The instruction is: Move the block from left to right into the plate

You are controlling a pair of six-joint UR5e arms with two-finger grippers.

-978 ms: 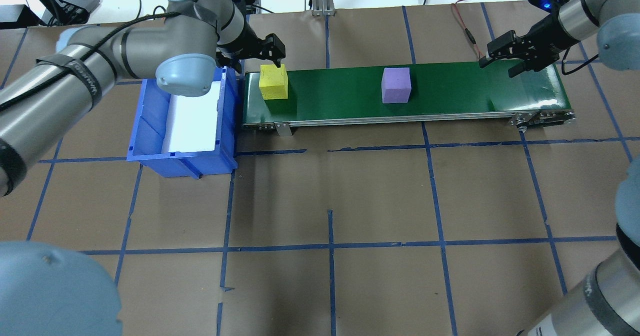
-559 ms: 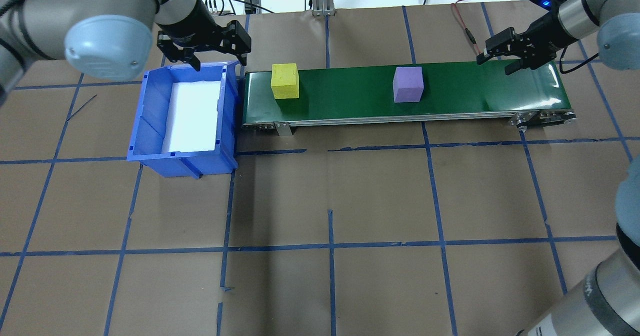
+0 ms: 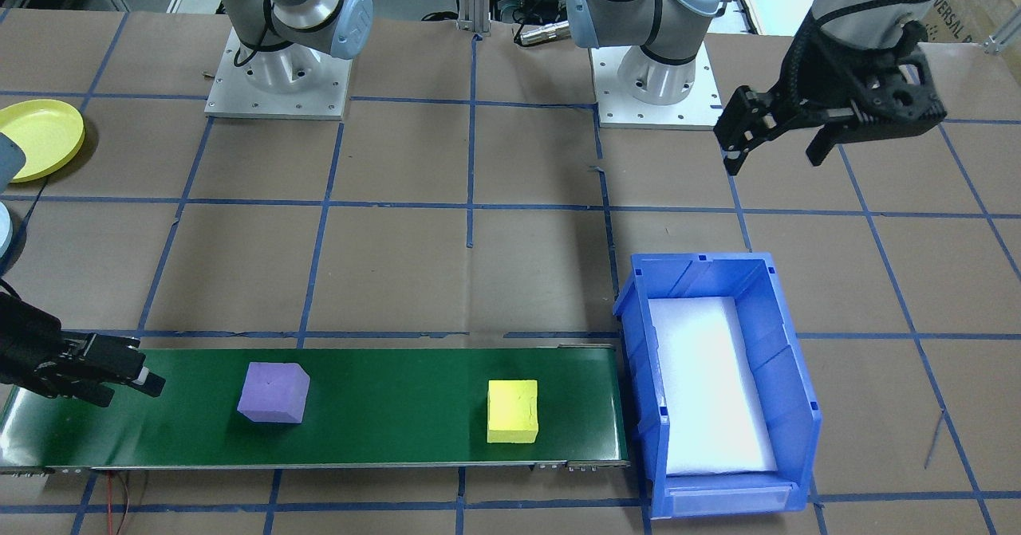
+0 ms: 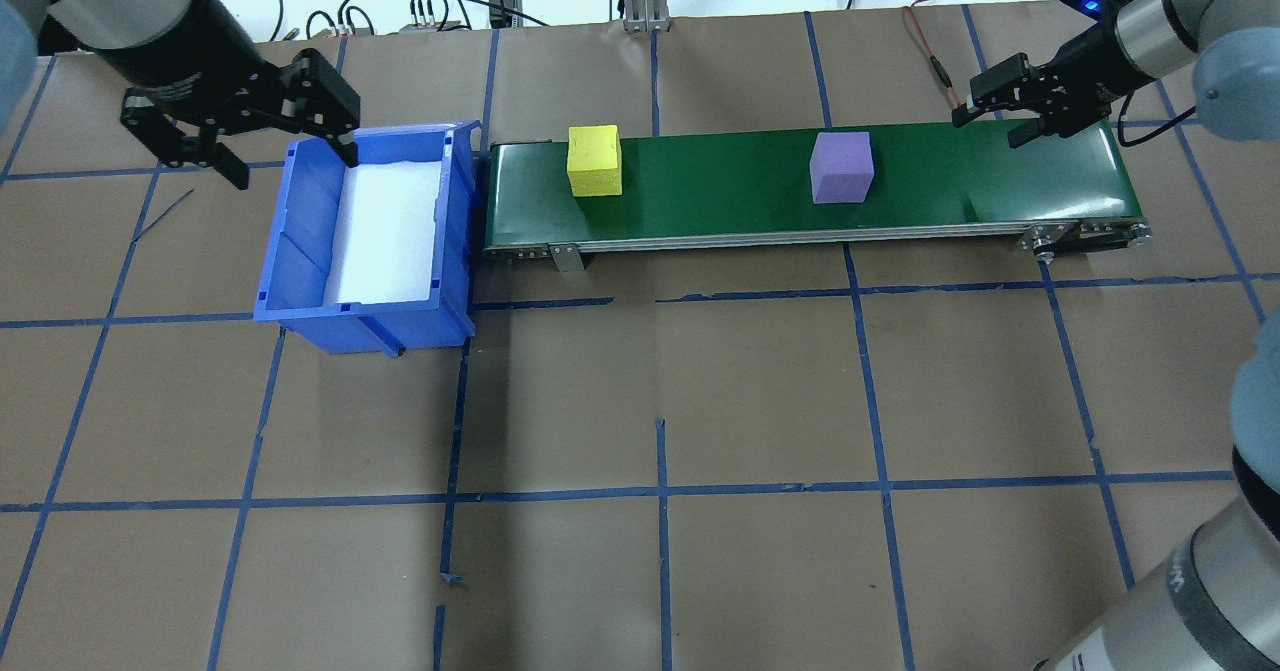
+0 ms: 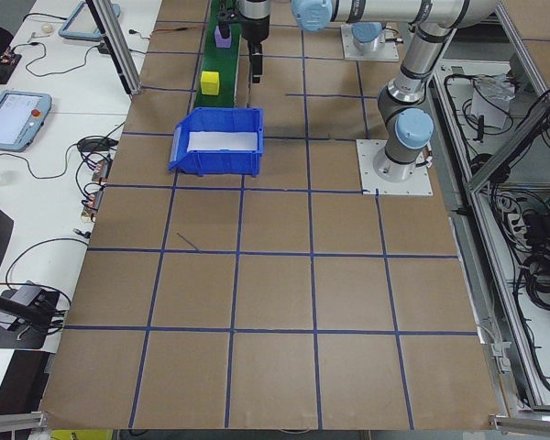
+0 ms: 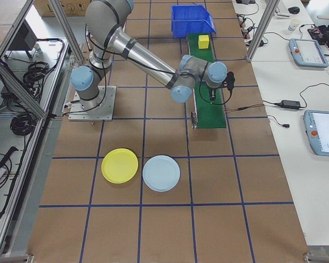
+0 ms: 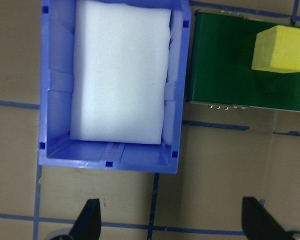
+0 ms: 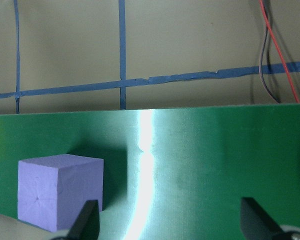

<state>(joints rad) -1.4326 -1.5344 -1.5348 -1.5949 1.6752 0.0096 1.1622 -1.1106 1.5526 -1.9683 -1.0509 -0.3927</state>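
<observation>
A purple block (image 4: 841, 166) and a yellow block (image 4: 594, 160) sit apart on the green conveyor belt (image 4: 720, 201) along the far edge of the tabletop (image 4: 660, 401), the purple one nearer the belt's right end, where the right hand (image 4: 1005, 106) waits low over the belt, fingers spread and empty, touching nothing. To do this step well, that hand should probably let the purple block come squarely between its fingers, close on two flat opposite faces rather than a corner, and lift straight up before swinging away. The left hand (image 4: 240, 121) hangs high above the near right corner of the blue bin (image 4: 300, 251), released wide and holding nothing; the bin shows only a white liner. The yellow plate (image 6: 119, 165) lies off the belt at the tabletop's right end, nearer the robot's edge, just beside a pale blue plate (image 6: 161, 172), with no block in it, so the carry must clear the belt's frame and end over the yellow one, not its neighbour.
</observation>
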